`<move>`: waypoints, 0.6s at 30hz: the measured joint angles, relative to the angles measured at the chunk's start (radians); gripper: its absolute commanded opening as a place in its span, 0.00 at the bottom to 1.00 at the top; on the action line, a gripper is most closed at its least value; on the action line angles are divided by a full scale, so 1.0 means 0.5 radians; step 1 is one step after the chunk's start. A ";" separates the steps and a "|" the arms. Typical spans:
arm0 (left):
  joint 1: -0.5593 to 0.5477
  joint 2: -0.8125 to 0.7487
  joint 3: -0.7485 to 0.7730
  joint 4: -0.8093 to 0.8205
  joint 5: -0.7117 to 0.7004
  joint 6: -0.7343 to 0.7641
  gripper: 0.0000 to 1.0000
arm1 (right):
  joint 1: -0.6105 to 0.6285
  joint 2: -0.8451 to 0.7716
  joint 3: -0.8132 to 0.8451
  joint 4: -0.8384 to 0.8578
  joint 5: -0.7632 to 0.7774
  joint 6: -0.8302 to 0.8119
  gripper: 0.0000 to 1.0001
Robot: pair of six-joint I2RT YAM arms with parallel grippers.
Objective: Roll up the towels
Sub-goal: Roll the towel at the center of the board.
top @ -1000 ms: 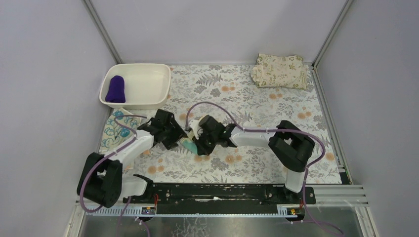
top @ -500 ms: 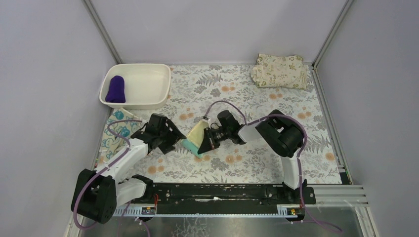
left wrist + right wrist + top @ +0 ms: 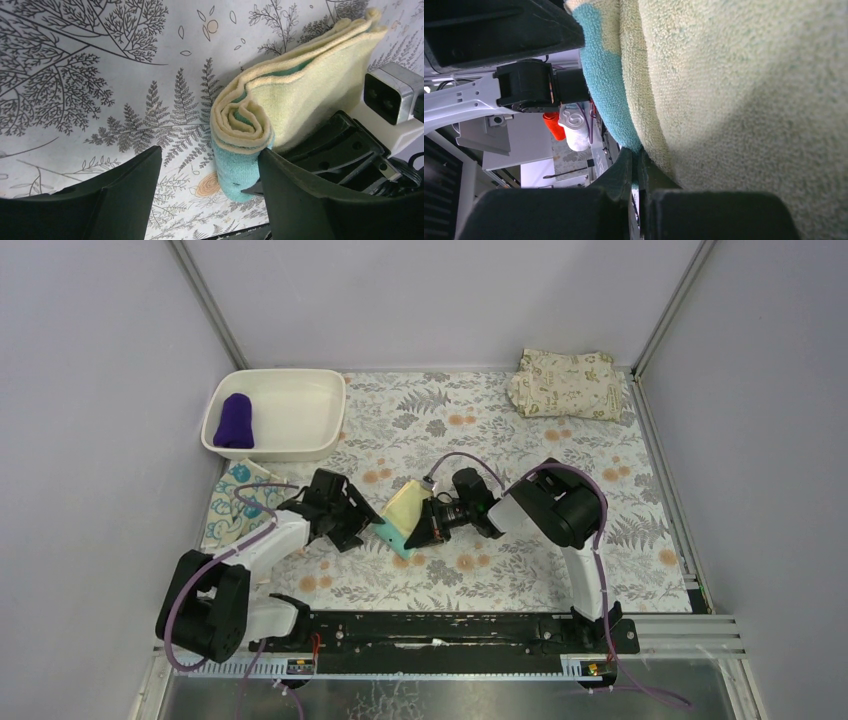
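A pale yellow towel (image 3: 403, 508) with a teal underside lies partly rolled at the mat's centre; its coiled end (image 3: 243, 125) faces the left wrist camera. My right gripper (image 3: 424, 528) is shut on the towel's teal edge (image 3: 610, 95), jaws pressed together (image 3: 639, 162). My left gripper (image 3: 207, 175) stands open around the coil's near end, its right finger (image 3: 300, 195) close to the teal part, the left finger apart from it. A teal-swirl towel (image 3: 236, 502) lies flat at the left. A dark purple towel (image 3: 236, 420) sits rolled in the white tub (image 3: 300, 430).
A beige leaf-printed folded cloth (image 3: 565, 383) lies at the back right corner. The tub stands at the back left. Metal rails edge the mat on both sides, and the arms' bases sit along the near edge.
My right arm has turned, and the yellow towel now shows beside its gripper. My left gripper has opened wider and hardly moved.
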 measured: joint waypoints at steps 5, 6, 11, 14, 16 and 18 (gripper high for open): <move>-0.001 0.132 0.001 0.059 0.004 -0.016 0.60 | -0.001 -0.001 0.039 -0.110 0.005 -0.030 0.05; 0.000 0.147 0.001 0.077 0.012 -0.023 0.58 | -0.001 -0.005 0.050 -0.150 0.010 -0.047 0.08; 0.001 0.221 0.012 0.137 0.029 -0.067 0.51 | -0.001 -0.105 0.112 -0.473 0.094 -0.227 0.21; 0.001 0.264 0.031 0.159 0.038 -0.089 0.46 | 0.002 -0.224 0.152 -0.750 0.217 -0.401 0.33; 0.001 0.287 0.038 0.172 0.040 -0.095 0.44 | 0.018 -0.320 0.211 -0.994 0.342 -0.554 0.39; -0.001 0.300 0.040 0.182 0.040 -0.101 0.44 | 0.048 -0.417 0.294 -1.229 0.494 -0.708 0.44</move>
